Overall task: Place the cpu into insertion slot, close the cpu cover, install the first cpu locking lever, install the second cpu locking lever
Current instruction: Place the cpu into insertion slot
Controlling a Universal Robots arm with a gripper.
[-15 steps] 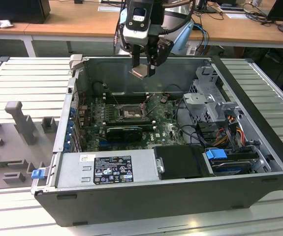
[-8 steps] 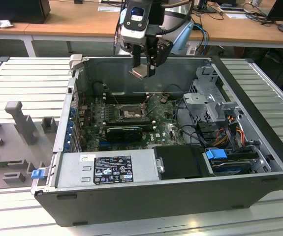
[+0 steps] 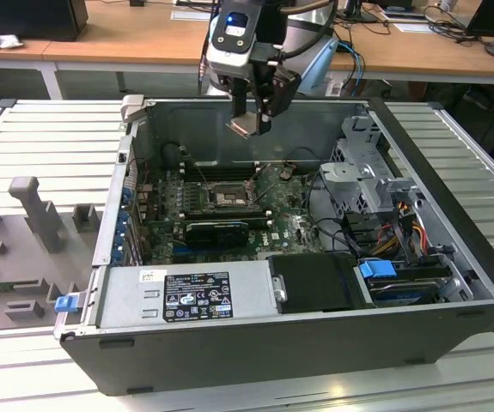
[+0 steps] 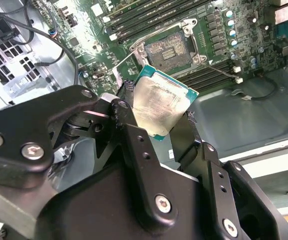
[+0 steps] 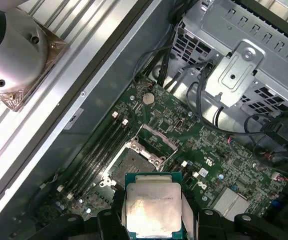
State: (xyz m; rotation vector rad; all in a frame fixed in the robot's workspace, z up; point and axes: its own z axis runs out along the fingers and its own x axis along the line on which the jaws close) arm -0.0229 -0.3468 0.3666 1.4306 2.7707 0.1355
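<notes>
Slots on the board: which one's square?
The insertion slot, mid-board: square and framed, unlike the long, narrow memory slots on both sides of it. The gripper holds the cpu.

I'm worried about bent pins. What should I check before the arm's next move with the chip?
1. Chip gripped: ok, the gripper is shut on two opposite edges.
2. Socket uncovered: ok, its contact field shows in both wrist views.
3. Socket free of loose bits: ok, none seen.
4. Chip centred over socket: cannot tell; it hangs high above the circuit board.
5. Locking levers swung aside: cannot tell.
</notes>
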